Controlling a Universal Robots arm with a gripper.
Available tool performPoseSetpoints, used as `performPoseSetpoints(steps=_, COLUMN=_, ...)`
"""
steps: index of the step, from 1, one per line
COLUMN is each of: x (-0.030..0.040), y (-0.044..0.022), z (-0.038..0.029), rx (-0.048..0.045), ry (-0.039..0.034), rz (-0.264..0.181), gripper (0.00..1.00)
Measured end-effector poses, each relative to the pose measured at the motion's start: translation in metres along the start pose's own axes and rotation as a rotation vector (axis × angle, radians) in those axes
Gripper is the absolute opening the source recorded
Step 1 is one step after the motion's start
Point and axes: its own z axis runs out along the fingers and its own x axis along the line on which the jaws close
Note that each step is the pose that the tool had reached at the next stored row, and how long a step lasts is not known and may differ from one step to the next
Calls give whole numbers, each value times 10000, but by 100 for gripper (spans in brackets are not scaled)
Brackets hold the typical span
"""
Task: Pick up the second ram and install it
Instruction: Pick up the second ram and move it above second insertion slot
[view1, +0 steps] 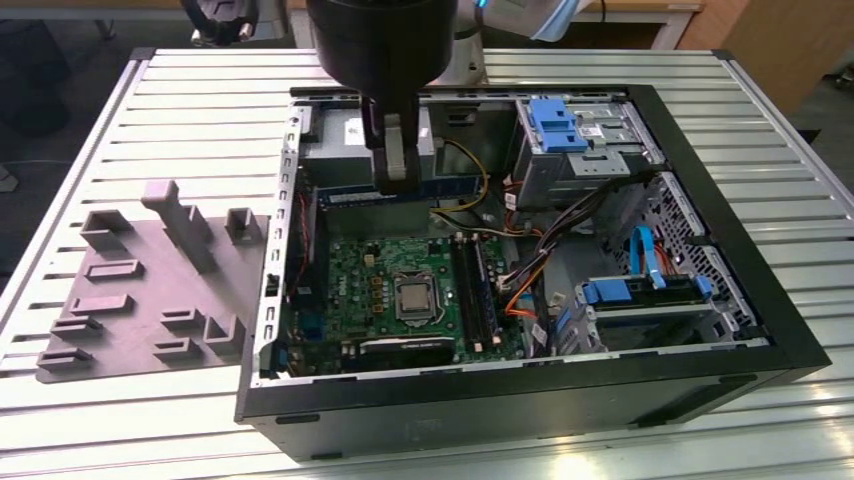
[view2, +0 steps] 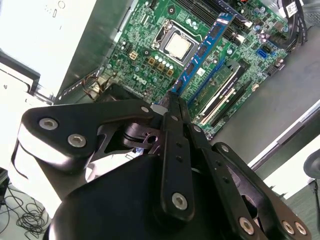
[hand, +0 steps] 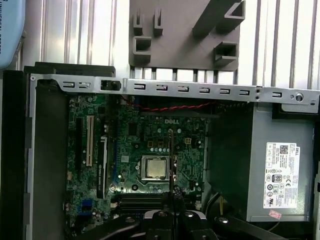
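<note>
My end effector (view2: 172, 105) is clenched on the second ram (view2: 202, 51), a thin, flat blue board with black chips. I hold it edge-down above the green motherboard (view1: 387, 290), likely to line it up for seating. In the exterior view the long black slots (view1: 478, 285) lie at its 5 o'clock.

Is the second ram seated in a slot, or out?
Out. The gripper is shut on the second ram, which hangs above the motherboard, apart from its slots.
</note>
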Motion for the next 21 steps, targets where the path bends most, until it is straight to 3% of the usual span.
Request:
performPoseSetpoints(steps=6, x=3, y=-29, z=28, rx=-17, ry=1, rz=2, gripper=12)
performPoseSetpoints(steps=21, x=10, y=-32, z=96, rx=-40, ry=2, rz=4, gripper=12)
